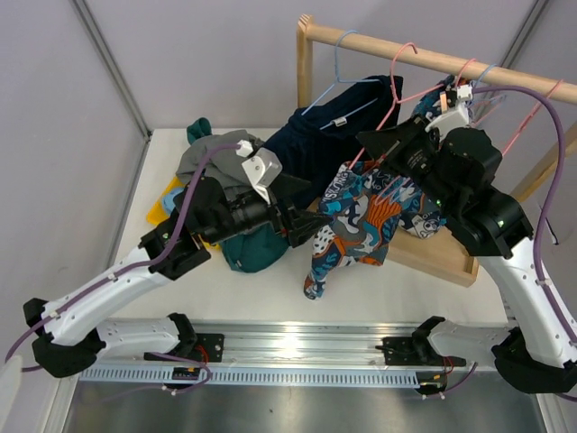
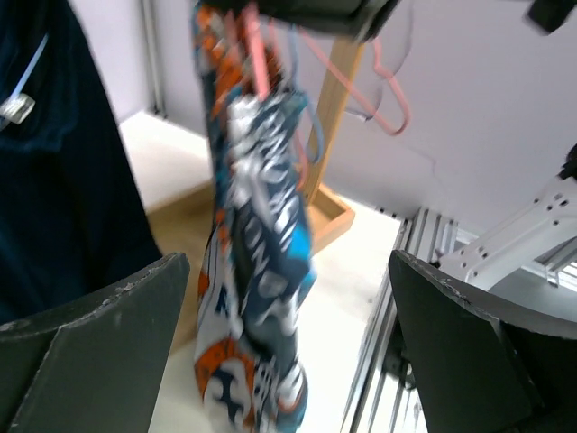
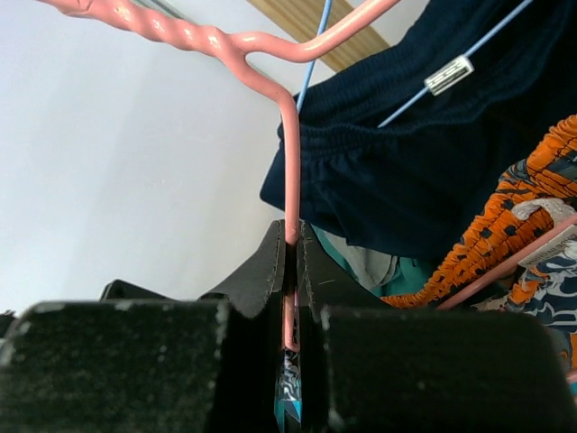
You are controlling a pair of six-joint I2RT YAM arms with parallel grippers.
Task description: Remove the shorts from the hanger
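Note:
The patterned orange, blue and white shorts (image 1: 365, 221) hang from a pink hanger (image 1: 397, 86) and end above the table. My right gripper (image 1: 371, 142) is shut on that pink hanger's wire (image 3: 290, 171), as the right wrist view (image 3: 291, 236) shows. My left gripper (image 1: 309, 225) is open just left of the patterned shorts, which hang between its fingers (image 2: 90, 352) in the left wrist view (image 2: 257, 271) without being held. Navy shorts (image 1: 338, 131) hang on a blue hanger (image 1: 347, 77) from the wooden rail. Grey shorts (image 1: 212, 155) and teal shorts (image 1: 252, 248) lie piled on the table.
The wooden rack (image 1: 424, 59) stands at the back right with its base (image 1: 442, 257) on the table. Spare pink and blue hangers (image 1: 518, 126) hang on the rail's right end. A yellow tray (image 1: 162, 203) lies under the pile at left.

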